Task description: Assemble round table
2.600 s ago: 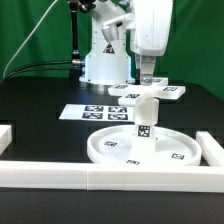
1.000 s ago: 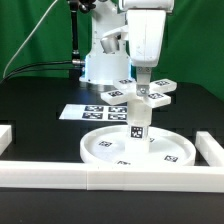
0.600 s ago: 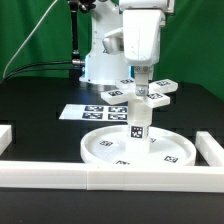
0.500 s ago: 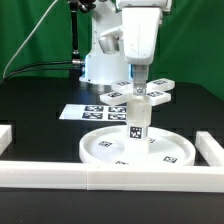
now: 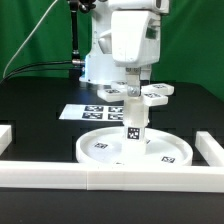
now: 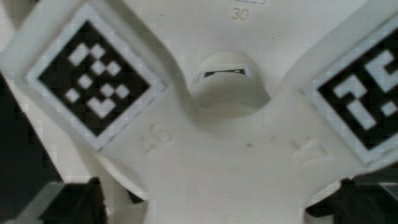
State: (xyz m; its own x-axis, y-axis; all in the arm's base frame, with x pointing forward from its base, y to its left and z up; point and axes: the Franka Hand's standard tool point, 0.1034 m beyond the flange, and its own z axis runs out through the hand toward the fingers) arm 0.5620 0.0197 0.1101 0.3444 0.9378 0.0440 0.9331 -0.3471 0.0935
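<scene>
In the exterior view the large round disc (image 5: 95, 150) lies flat near the front rail. The short thick leg (image 5: 133, 125) stands upright in its middle. The flat cross-shaped piece (image 5: 152, 92) rests on top of the leg. My gripper (image 5: 134, 88) comes straight down onto it. In the wrist view the cross-shaped piece (image 6: 214, 150) fills the picture, with black-and-white tags on two of its arms. Its middle lies between my dark fingers (image 6: 71, 200). The gripper (image 6: 217, 200) is open wide, but not fully. I cannot tell if the fingers touch the piece.
The marker board (image 5: 80, 112) lies flat behind the disc, toward the exterior view's left. White border rails run along the front (image 5: 110, 178) and stand at both sides (image 5: 5, 135) (image 5: 212, 148). The arm's white base (image 5: 100, 65) stands at the back.
My gripper has shifted down and turned about its axis. Disc, leg and cross-shaped piece have slid slightly toward the exterior view's left. The jaws stay equally wide.
</scene>
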